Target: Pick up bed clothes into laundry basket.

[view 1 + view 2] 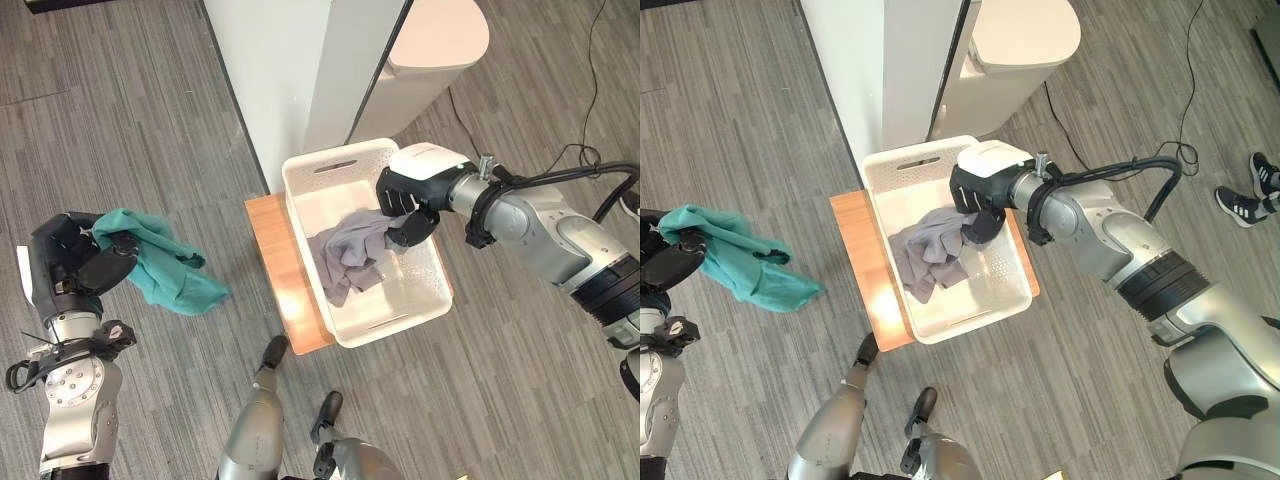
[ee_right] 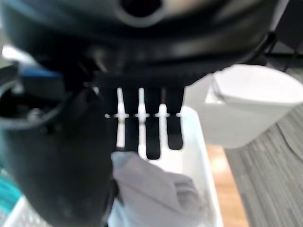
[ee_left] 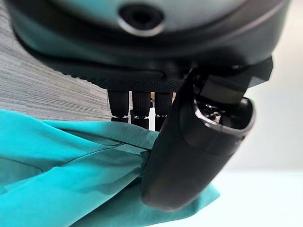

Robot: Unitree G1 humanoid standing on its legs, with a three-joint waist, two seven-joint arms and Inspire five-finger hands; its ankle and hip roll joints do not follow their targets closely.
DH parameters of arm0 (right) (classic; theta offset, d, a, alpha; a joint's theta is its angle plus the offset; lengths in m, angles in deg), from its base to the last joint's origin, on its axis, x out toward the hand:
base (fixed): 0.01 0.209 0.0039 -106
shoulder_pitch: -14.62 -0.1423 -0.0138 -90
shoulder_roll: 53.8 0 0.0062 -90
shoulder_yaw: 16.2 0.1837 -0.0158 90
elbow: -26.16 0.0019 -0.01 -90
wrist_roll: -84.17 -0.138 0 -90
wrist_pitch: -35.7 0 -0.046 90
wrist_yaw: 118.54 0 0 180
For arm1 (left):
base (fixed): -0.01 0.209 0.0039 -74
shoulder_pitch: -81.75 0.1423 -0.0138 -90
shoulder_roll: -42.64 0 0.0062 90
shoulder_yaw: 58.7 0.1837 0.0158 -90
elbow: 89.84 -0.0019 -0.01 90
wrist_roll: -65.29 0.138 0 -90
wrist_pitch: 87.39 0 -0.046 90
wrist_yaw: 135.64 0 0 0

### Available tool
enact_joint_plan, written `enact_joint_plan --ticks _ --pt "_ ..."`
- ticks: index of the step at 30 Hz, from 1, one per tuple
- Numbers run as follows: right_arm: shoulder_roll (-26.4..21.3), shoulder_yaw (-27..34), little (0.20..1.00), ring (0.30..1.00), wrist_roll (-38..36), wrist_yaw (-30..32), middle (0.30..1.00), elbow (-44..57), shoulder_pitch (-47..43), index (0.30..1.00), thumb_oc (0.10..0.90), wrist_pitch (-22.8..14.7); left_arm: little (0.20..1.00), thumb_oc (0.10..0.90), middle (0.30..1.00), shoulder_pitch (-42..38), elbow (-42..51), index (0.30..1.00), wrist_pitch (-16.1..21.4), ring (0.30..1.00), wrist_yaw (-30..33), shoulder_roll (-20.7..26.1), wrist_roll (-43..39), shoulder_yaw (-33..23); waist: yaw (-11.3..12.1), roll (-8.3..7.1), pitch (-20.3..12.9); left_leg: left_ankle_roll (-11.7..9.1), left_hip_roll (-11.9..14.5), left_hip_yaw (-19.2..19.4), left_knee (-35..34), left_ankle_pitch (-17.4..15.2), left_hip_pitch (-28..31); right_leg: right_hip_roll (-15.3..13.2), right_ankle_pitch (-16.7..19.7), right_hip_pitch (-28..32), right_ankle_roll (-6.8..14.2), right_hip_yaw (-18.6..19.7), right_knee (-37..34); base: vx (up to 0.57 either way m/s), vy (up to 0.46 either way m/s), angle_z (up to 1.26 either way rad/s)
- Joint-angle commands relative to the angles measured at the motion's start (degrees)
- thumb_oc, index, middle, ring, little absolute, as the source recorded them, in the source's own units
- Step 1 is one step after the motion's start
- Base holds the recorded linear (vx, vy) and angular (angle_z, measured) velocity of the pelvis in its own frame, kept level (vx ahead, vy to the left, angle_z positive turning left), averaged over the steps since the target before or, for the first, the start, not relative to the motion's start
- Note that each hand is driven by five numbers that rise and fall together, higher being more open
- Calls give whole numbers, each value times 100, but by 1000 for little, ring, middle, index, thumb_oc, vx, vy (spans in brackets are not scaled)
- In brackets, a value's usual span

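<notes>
A teal garment point(image 1: 165, 265) hangs above the floor at the left, pinched between the thumb and fingers of my left hand point(image 1: 85, 255); the left wrist view shows the thumb point(image 3: 199, 142) pressed onto the teal cloth point(image 3: 71, 175). A white laundry basket point(image 1: 330, 165) stands on a low wooden board point(image 1: 275, 260). Inside it lies a grey garment point(image 1: 350, 255) with one end drawn up to my right hand point(image 1: 415, 185). That hand hovers over the basket's right half and pinches the grey cloth point(image 2: 156, 194) between thumb and fingers.
A white column point(image 1: 290, 70) rises just behind the basket, with a white rounded bin point(image 1: 430, 50) to its right. A person's shoes point(image 1: 1250, 195) stand at the far right. Grey plank floor surrounds the board.
</notes>
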Motion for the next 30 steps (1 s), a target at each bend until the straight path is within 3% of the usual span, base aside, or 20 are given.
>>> enact_joint_plan --ticks 1,2,4,5,8,10,12,13,14,15,16,19,22,24,25,28,30 --pt "-218 -130 599 599 34 320 599 -13 -500 599 599 45 300 400 300 33 779 300 798 300 122 428 -127 -281 -70 -3 -769 -130 203 216 -96 -717 321 -545 -13 -424 337 121 506 0 0 0" --pt "-234 -269 900 900 9 160 900 -36 -580 900 800 74 300 400 300 15 766 300 780 300 97 439 -123 -251 -79 -2 -768 -137 196 215 -98 -714 316 -543 -13 -417 335 113 489 0 0 0" --pt "-584 -187 900 900 -424 222 900 283 -688 900 800 -6 300 400 300 -11 785 300 798 300 73 402 -146 -274 -164 -19 -797 -153 213 219 -100 -711 315 -538 -7 -405 346 108 462 10 3 4" --pt "-1094 219 900 900 -847 112 900 1284 -518 900 800 -88 300 400 300 -46 824 300 768 300 80 289 -141 -274 -264 -32 -819 -155 222 221 -100 -718 325 -542 -7 -389 360 79 455 8 8 17" --pt "-2223 1097 900 900 -1610 -57 900 3018 -157 900 800 -397 300 400 300 2 1051 300 665 300 -7 195 -41 -327 -510 -62 -902 -161 250 255 -104 -744 342 -521 -5 -401 376 110 429 9 21 5" --pt "-2993 2265 900 900 -2247 -174 900 3695 1048 900 800 -612 300 400 300 96 1169 300 642 300 -95 218 68 -413 -804 -63 -1055 -193 306 396 -106 -792 435 -496 3 -408 397 223 420 11 39 -24" --pt "-3124 2844 900 900 -2486 -171 900 3713 1757 900 800 -647 300 400 300 40 1167 300 675 300 -62 298 130 -553 -966 -1 -1155 -205 315 474 -102 -820 508 -498 2 -399 409 288 444 18 35 -64" --pt "-2810 4010 900 900 -2799 -98 900 3698 3115 900 800 -701 300 400 300 -411 1138 300 803 300 73 681 177 -578 -1192 170 -1340 -221 326 545 -93 -864 616 -520 -30 -328 423 381 458 49 50 -44" --pt "-2509 4830 900 900 -2942 -101 900 3614 4125 900 800 -675 300 400 300 -775 1028 300 889 300 253 1109 364 -561 -1271 281 -1469 -226 314 575 -62 -900 669 -549 -29 -286 433 437 436 48 76 13" --pt "-1891 5591 900 900 -3218 -126 900 3487 5249 900 800 -624 300 400 300 -879 931 300 1047 300 880 1566 756 -1215 -1376 456 -1624 -205 308 695 5 -922 755 -576 32 -288 446 548 422 39 45 9" --pt "-1608 5715 900 900 -3301 -97 900 3407 5568 900 800 -590 300 400 300 -912 953 300 1079 300 941 1771 764 -1342 -1377 491 -1665 -200 318 760 15 -953 795 -568 37 -285 448 603 414 49 23 -47" --pt "-326 5690 900 900 -3131 -146 900 2800 6597 900 800 -393 300 400 300 -1201 842 300 1113 300 899 3269 829 -1582 -1495 751 -1864 -199 360 918 26 -1010 964 -545 17 -205 466 686 404 88 -25 -70" --pt "979 5516 900 900 -2865 209 900 2190 7115 900 800 -351 300 400 300 -2023 560 300 1099 300 901 4290 758 -1076 -1666 1005 -2024 -199 354 839 -3 -1005 1056 -553 -43 -90 473 662 404 94 -46 15" --pt "1374 5516 900 900 -2713 415 900 2006 7254 900 800 -342 300 400 300 -2389 478 300 1086 300 886 4679 747 -831 -1728 1112 -2103 -199 359 817 -7 -1011 1103 -549 -77 -41 471 659 419 63 -33 25" --pt "1399 5516 900 900 -2704 423 900 2003 7257 900 800 -345 300 400 300 -2459 452 300 1091 300 885 4706 742 -761 -1721 1095 -2103 -201 361 811 -8 -1012 1105 -547 -79 -36 470 652 418 56 -21 17" --pt "1934 5292 900 900 -2919 596 900 1823 7332 900 800 -365 300 400 300 -3430 144 300 1101 300 810 5603 580 -6 -1858 1317 -2237 -207 374 811 -31 -1017 1204 -527 -108 41 468 666 402 65 -26 2" --pt "2016 5277 900 900 -2958 624 900 1782 7378 900 800 -376 300 400 300 -3969 -54 300 1097 300 772 5813 505 499 -1866 1335 -2254 -215 382 801 -36 -1011 1209 -520 -113 56 467 648 398 38 -21 0"
